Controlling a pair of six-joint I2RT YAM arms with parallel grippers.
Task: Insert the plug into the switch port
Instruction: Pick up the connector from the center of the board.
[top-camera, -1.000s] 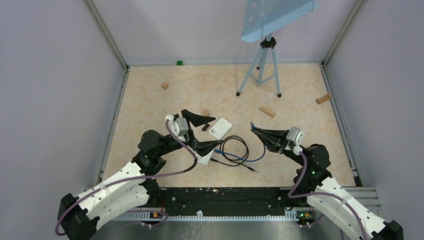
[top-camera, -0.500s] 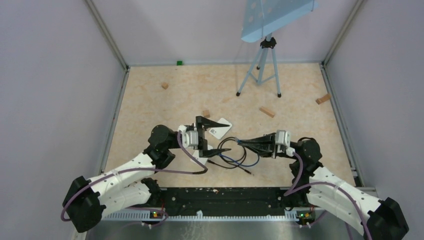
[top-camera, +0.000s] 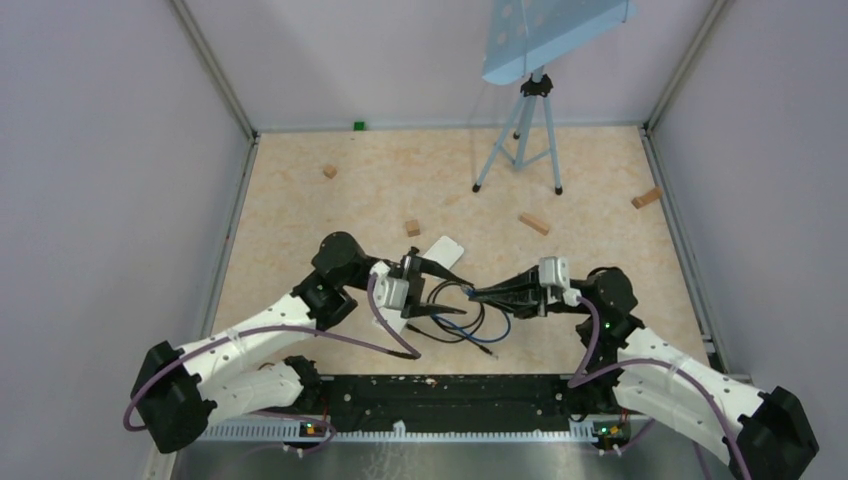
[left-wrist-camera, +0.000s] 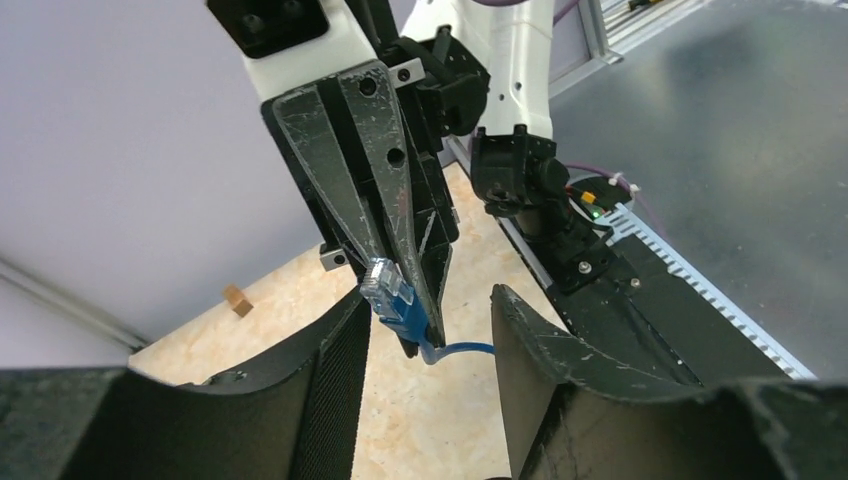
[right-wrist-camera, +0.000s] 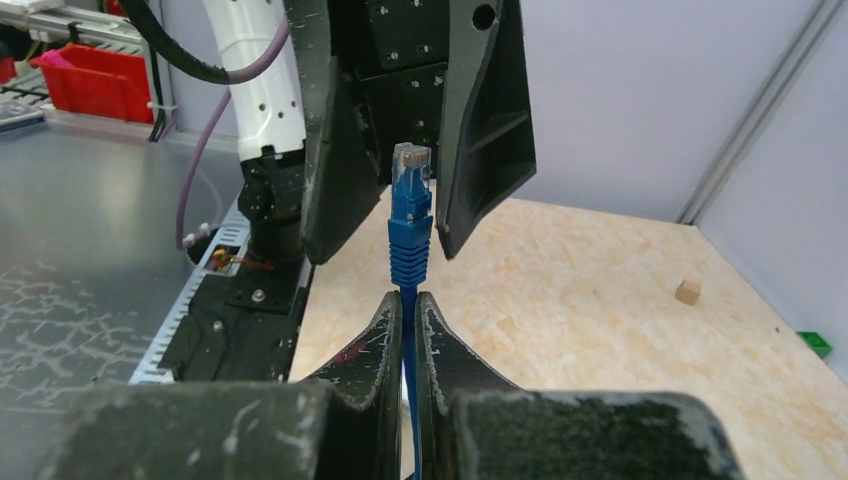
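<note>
Both arms have met over the near middle of the desk (top-camera: 350, 200). The right pincer (right-wrist-camera: 410, 300), clenched on the cable (left-wrist-camera: 465, 350), holds the plug (right-wrist-camera: 411, 175) between the fingers of the left pincer (left-wrist-camera: 430, 298), which has narrowed but is still released. A handover looks close; the switch (top-camera: 447, 248) lies just beyond.

Wears white shells (top-camera: 240, 352) over black joints (top-camera: 338, 254) lower left and right, carries looping purple cables (top-camera: 585, 352), ends in scuffed black wedge-shaped fingers (left-wrist-camera: 345, 160), screw-fastened.

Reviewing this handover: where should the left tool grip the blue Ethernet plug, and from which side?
On the blue ribbed boot of the Ethernet plug, behind its clear tip, left fingers closing from both flanks. The right tool pinches the blue cable just behind, so only the plug sticks out free.
</note>
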